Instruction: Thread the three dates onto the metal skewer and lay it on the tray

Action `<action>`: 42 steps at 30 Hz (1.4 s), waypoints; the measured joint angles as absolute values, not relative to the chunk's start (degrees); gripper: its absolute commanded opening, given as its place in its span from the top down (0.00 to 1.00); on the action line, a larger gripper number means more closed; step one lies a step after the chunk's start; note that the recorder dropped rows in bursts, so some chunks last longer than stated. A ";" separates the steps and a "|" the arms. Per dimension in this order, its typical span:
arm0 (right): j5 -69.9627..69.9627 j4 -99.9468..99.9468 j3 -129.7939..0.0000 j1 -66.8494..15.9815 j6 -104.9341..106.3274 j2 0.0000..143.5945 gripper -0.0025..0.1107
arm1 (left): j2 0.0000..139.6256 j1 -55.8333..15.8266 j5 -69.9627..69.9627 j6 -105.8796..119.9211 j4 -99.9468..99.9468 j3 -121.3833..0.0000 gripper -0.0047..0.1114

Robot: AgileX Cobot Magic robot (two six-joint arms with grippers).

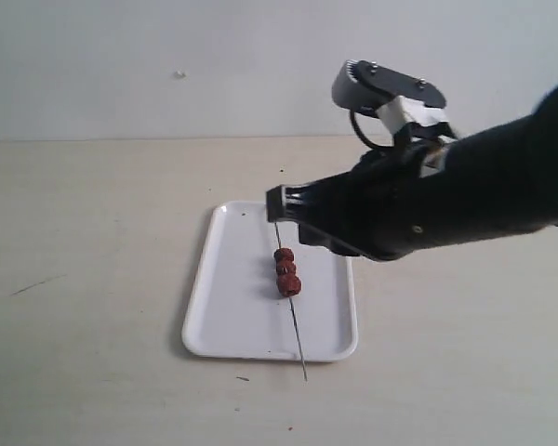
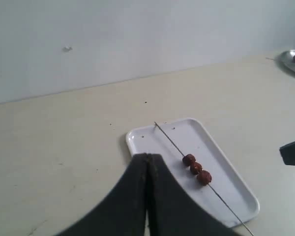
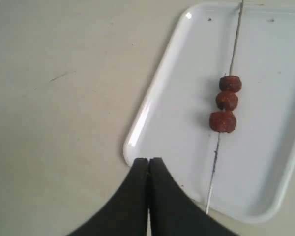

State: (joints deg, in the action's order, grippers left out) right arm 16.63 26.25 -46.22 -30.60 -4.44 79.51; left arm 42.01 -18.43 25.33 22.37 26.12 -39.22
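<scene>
Grey metal skewer [image 1: 296, 327] is lying lengthwise on the white tray [image 1: 231, 288] in the lower middle of the exterior view. Its lower tip is overhanging the near rim above the worktop [image 1: 93, 307]. Three dates [image 1: 285, 270] are sitting threaded on it, touching one another, near mid-tray.

Right end effector [image 1: 273, 203] is hovering above the tray's upper edge with its fingers pressed together, gripping nothing. Left end effector [image 2: 147, 160] is likewise showing its fingers together and empty, and is not appearing in the exterior view.

Judgement: the task is looking complete.

Handling: the rod is likely stiff, light and slippery, and prone to rolling. The dates are looking soft and tacky, and may slide or split if squeezed. Any re-grip is best taken on bare rod just beside the fruit, not on the dates themselves.
</scene>
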 measured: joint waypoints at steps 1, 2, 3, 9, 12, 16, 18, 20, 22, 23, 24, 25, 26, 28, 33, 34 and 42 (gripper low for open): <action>16.63 25.34 -44.36 -30.60 -4.45 76.90 0.98 | 39.72 -18.43 25.63 22.26 26.37 -38.13 0.95; 16.63 24.72 -42.56 -30.60 -4.45 74.24 0.98 | 37.39 -18.43 26.07 22.28 26.54 -37.07 0.95; 16.63 24.44 -41.20 -30.60 -4.45 71.60 0.98 | 35.60 -18.43 26.47 22.28 26.52 -36.25 0.95; 18.01 23.68 -36.21 -30.60 -4.45 60.00 0.98 | 26.18 -18.43 32.21 22.14 26.78 -33.10 0.95; 18.41 23.59 -36.09 -30.60 -4.45 56.08 0.98 | 23.55 -18.43 34.76 22.14 26.78 -32.95 0.95; 18.51 23.59 -36.09 -30.60 -4.45 52.58 0.98 | 21.98 -18.43 35.75 22.14 26.89 -32.84 0.95; 18.51 23.59 -36.09 -30.60 -4.45 51.46 0.98 | 21.80 -18.43 36.01 22.14 26.89 -32.84 0.95; 18.51 23.59 -36.09 -30.60 -4.45 50.65 0.98 | 21.67 -18.43 36.01 22.14 26.89 -32.84 0.95; 18.51 23.59 -36.09 -30.60 -4.45 50.18 0.98 | 21.67 -18.43 36.11 22.14 26.89 -32.84 0.95; 18.55 23.59 -36.09 -30.60 -4.45 49.96 0.98 | 21.67 -18.43 36.12 22.14 26.89 -32.84 0.95; 18.55 23.59 -36.09 -30.60 -4.45 49.81 0.98 | 21.67 -18.43 36.12 22.14 26.89 -32.84 0.95; 18.55 23.59 -36.09 -30.60 -4.45 49.82 0.98 | 21.67 -18.43 36.12 22.14 26.89 -32.84 0.95; 18.55 23.59 -36.09 -30.60 -4.45 49.82 0.98 | 21.67 -18.43 36.12 22.14 26.89 -32.84 0.95; 18.55 22.86 -36.09 -30.60 -3.95 49.82 0.98 | 21.67 -18.43 36.12 22.14 26.89 -32.84 0.95; 16.26 18.90 -35.60 -30.60 -2.61 49.82 0.98 | 21.67 -18.43 36.12 22.14 26.89 -32.84 0.95; 14.39 18.41 -35.12 -30.32 -2.05 49.82 0.98 | 21.67 -18.43 36.12 22.14 26.89 -32.84 0.95; -7.88 18.24 -20.92 -23.11 -1.03 47.83 0.98 | 21.67 -18.43 36.38 22.14 26.89 -32.84 0.95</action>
